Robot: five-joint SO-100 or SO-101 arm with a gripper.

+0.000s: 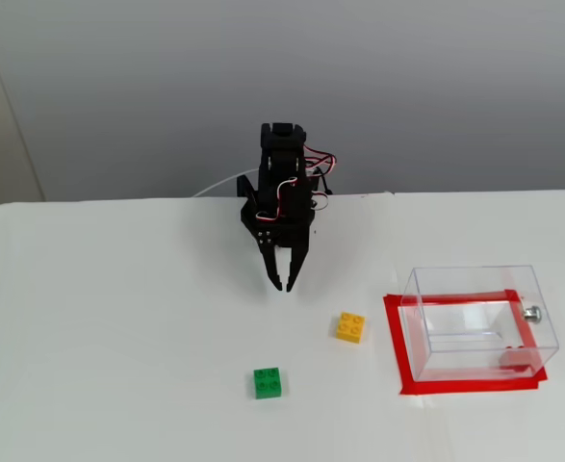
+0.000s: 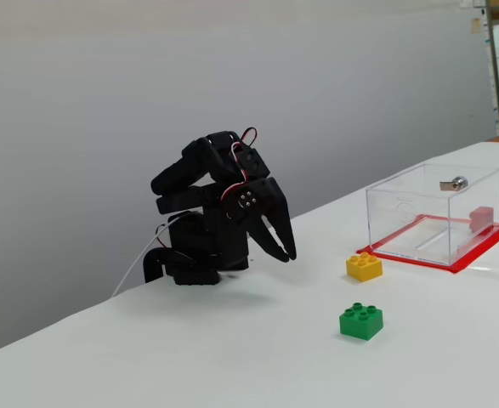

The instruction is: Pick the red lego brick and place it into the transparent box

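Note:
The red lego brick (image 1: 518,359) lies inside the transparent box (image 1: 426,332), in the near right corner in one fixed view. In the other fixed view the red lego brick (image 2: 482,216) shows through the wall of the transparent box (image 2: 402,212) at its right end. My gripper (image 1: 282,285) hangs in front of the arm's base with its tips pointing down at the table, well left of the box. Seen from the side, the gripper (image 2: 285,255) has its fingers slightly apart and holds nothing.
A yellow brick (image 1: 350,327) (image 2: 365,266) lies between gripper and box. A green brick (image 1: 269,382) (image 2: 361,320) sits nearer the front. Red tape (image 1: 394,337) (image 2: 479,251) outlines the box's footprint. A metal knob (image 1: 532,313) (image 2: 458,183) sticks out of the box.

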